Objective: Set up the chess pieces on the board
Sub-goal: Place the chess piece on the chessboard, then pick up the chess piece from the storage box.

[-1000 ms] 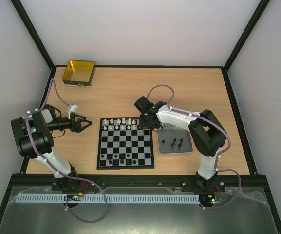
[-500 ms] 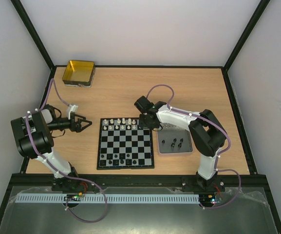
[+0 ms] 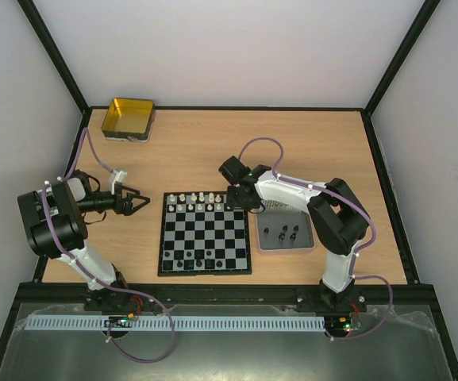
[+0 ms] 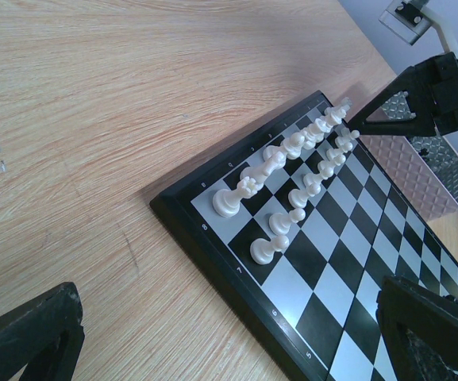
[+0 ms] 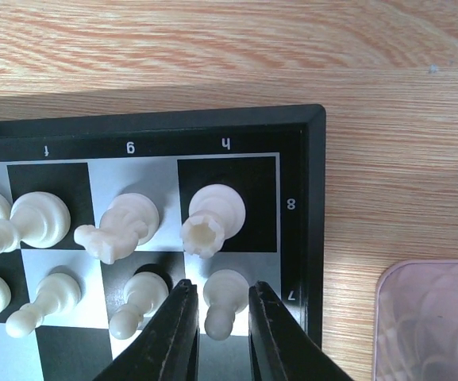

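White pawn [image 5: 222, 305], glossy moulded plastic with a round head, stands near the checked board's [image 5: 312, 238] corner, between the right gripper's [image 5: 221, 287] narrow black fingers. Whether they touch it is unclear. Left gripper [image 3: 140, 200] gapes wide over the wood-grain table [image 3: 292, 143].

Our left gripper [image 3: 143, 198] gapes wide at frame left; our right gripper [image 3: 240, 205], mid-frame, points down, jaws narrowly parted.

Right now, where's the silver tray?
Top view, right side: the silver tray lies just right of the chessboard, its far edge under the right arm.
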`<state>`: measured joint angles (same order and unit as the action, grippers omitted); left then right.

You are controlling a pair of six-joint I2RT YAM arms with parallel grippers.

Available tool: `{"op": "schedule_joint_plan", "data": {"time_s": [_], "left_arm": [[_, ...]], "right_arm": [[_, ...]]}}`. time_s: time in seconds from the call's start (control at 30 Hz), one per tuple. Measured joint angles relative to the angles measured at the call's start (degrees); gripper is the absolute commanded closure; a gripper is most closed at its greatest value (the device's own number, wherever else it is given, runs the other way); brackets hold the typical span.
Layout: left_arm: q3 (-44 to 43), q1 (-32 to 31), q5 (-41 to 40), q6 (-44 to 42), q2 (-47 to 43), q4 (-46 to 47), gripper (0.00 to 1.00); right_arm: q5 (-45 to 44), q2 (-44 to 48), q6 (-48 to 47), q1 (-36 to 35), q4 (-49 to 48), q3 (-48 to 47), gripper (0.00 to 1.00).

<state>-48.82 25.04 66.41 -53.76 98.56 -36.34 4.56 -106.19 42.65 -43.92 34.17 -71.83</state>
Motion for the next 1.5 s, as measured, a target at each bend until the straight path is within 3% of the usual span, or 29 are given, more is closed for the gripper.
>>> {"op": "schedule_joint_plan", "data": {"time_s": [0.3, 0.6, 1.03, 1.5], "left_arm": [[0.0, 0.0, 0.0, 0.0, 0.0, 0.0, 0.00], [0.0, 0.0, 0.0, 0.0, 0.0, 0.0, 0.00], [0.0, 0.0, 0.0, 0.4, 0.0, 0.4, 0.00], [0.0, 0.0, 0.0, 1.4, 0.0, 1.1, 0.00]], "right_arm": [[-0.9, 2.5, 0.2, 0.0, 1.1, 0.0, 0.81], [-5.0, 13.9, 1.4, 0.0, 3.3, 1.6, 0.68], [-4.5, 25.7, 4.5, 4.4, 3.1, 22.0, 0.68], [-0.2, 25.6, 5.2, 4.2, -0.6, 26.3, 0.73]]}}
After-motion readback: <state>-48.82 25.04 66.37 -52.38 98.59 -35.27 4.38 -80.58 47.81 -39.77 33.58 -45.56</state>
